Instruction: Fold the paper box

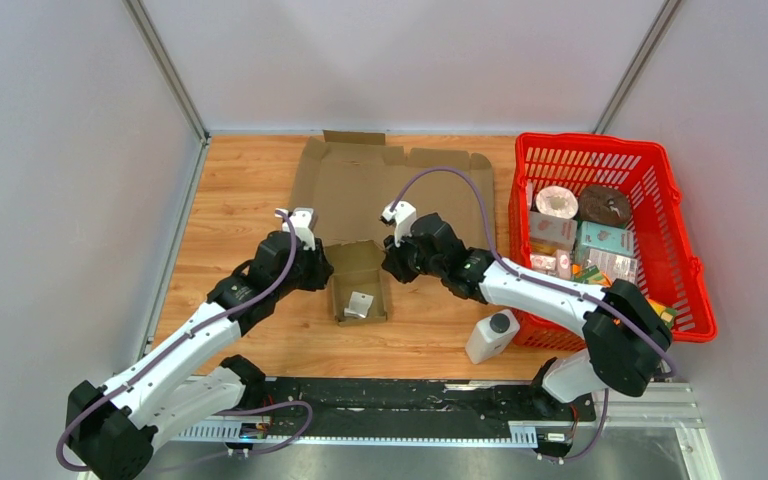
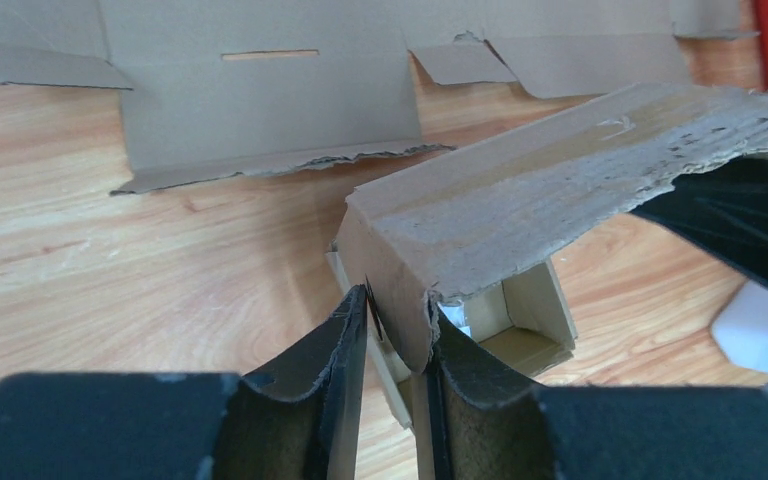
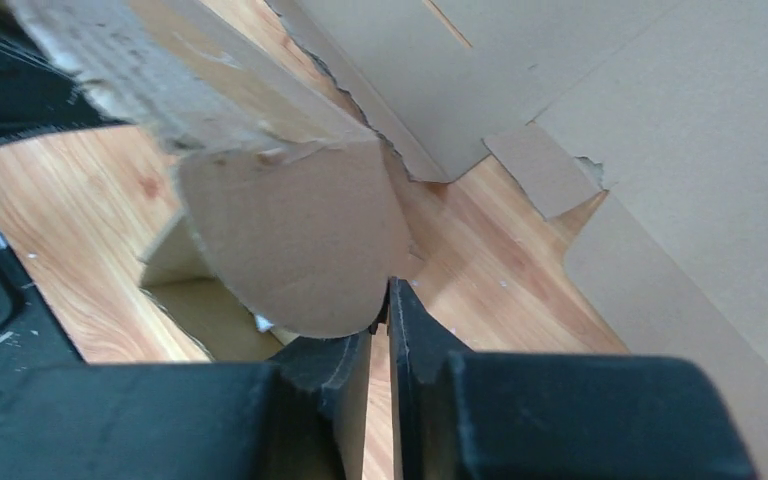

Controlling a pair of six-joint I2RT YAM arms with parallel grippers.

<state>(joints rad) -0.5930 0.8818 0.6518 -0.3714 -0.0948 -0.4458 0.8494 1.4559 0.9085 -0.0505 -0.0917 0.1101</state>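
Observation:
The small brown paper box [image 1: 358,285] sits mid-table, open side up, with a white item [image 1: 358,303] inside. Its lid panel [image 2: 560,160] is raised over the opening. My left gripper [image 2: 398,297] is at the box's left end, part open around the lid's rounded side flap [image 2: 400,250]. My right gripper [image 3: 382,310] is at the right end, its jaws almost together on the edge of the other rounded flap [image 3: 290,240]. In the top view the left gripper [image 1: 322,268] and right gripper [image 1: 392,265] flank the box's far end.
A flat, torn cardboard sheet [image 1: 380,185] lies just behind the box. A red basket [image 1: 585,140] full of groceries stands at the right. A white bottle [image 1: 490,337] stands by its near corner, close to the right arm.

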